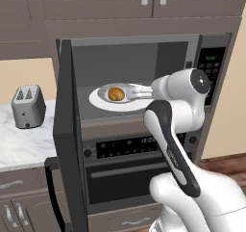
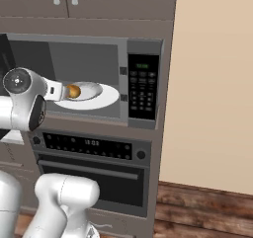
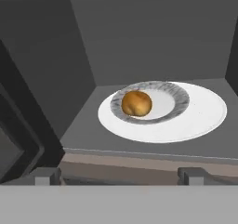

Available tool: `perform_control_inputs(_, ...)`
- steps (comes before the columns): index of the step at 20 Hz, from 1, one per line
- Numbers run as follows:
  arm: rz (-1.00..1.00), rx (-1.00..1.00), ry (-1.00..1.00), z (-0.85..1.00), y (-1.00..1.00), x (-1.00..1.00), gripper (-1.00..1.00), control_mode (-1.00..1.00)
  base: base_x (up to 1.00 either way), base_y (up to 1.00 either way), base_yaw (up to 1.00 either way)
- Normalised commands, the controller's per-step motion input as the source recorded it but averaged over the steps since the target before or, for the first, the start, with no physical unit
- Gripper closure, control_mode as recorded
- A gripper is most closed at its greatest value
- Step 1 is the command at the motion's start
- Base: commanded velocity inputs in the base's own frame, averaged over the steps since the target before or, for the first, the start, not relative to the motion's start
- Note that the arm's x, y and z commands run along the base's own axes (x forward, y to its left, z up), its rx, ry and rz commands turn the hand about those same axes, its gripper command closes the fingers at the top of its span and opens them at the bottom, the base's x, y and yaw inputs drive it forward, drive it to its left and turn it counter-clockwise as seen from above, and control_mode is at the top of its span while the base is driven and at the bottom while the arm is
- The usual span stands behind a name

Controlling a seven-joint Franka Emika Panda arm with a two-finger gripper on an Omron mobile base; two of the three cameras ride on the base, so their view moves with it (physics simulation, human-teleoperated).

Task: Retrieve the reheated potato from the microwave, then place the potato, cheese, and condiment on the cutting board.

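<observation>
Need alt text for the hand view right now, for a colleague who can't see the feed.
A golden-brown potato sits on a small grey-rimmed plate, left of its centre, on the white turntable inside the open microwave. The open gripper is outside the cavity, its two dark fingertips spread wide at the bottom edge, touching nothing.

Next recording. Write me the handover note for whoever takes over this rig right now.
Gripper: open, empty, at the mouth of the microwave, aimed at the potato.
Potato: on a small grey-rimmed plate on the white turntable, inside the microwave.
Done: microwave door is swung open.
Left: grasp the potato, take it out, then put potato, cheese and condiment on the cutting board.
</observation>
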Motion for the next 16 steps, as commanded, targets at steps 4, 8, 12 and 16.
perform_control_inputs(4,-0.12,0.00,0.02,0.00,-0.11,0.61,-1.00,-1.00,0.00,0.00,0.00)
perform_control_inputs(8,-0.06,0.00,0.00,-0.03,0.00,0.32,-1.00,-1.00,0.00,0.00,0.00)
perform_control_inputs(12,-0.01,0.00,0.00,-0.02,0.00,0.34,-1.00,-1.00,0.00,0.00,0.00)
perform_control_inputs(16,0.00,0.00,0.02,-0.19,0.00,0.41,-1.00,-1.00,0.00,0.00,0.00)
